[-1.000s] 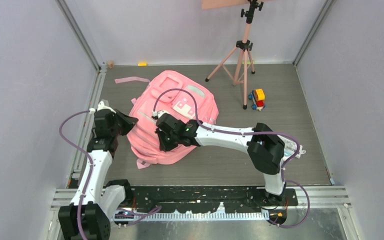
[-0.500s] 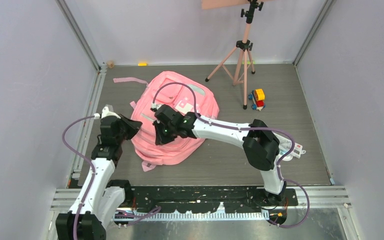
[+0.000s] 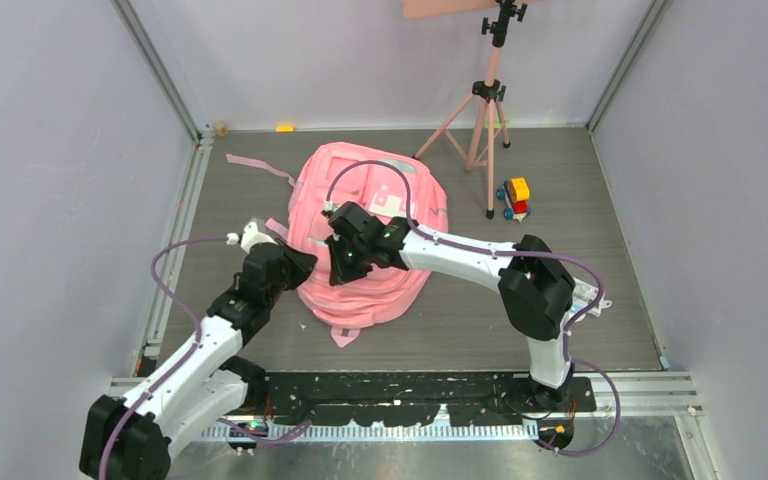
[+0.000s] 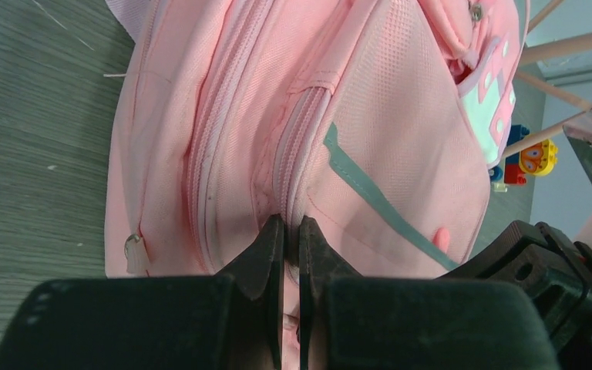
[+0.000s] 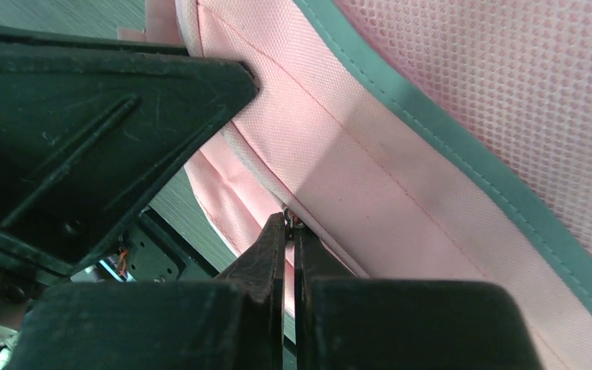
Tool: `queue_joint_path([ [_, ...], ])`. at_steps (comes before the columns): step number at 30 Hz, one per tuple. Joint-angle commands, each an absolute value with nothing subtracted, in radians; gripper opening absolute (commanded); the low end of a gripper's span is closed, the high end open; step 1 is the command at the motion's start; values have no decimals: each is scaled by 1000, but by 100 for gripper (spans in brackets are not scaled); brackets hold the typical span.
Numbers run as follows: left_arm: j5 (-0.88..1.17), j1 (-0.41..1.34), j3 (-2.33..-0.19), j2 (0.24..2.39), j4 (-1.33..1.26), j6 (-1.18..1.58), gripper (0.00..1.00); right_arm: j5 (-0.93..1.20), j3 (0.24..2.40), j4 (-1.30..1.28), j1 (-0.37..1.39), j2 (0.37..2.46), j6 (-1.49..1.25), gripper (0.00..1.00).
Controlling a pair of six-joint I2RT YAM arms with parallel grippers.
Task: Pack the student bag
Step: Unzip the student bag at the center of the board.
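While left end effector (image 4: 291, 229) and right end effector (image 5: 289, 223) pinch student bag (image 3: 365, 290), patch (image 4: 497, 100) marks look illegible.

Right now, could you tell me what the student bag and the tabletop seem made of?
Student bag: soft pink woven fabric, likely nylon or polyester, matte; visible weave, stitching and folds. Tabletop: grey wood-grain surface, probably laminate; fine streaks, low sheen.
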State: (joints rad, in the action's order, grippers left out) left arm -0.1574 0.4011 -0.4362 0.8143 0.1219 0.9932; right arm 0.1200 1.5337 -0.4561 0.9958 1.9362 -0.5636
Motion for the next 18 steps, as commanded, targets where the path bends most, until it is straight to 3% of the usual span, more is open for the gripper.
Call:
queue_joint_path([
  [1, -89, 544, -445, 884, 34, 1041, 0, 68, 1513, -353, 971, 1845, -571, 0],
  [9, -164, 634, -496, 922, 23, 1002, 2, 45, 1408, -366, 956, 1756, -571, 1],
  [18, -245, 610, -656, 834, 358, 787, 54, 23, 1305, -380, 935, 1678, -565, 0],
])
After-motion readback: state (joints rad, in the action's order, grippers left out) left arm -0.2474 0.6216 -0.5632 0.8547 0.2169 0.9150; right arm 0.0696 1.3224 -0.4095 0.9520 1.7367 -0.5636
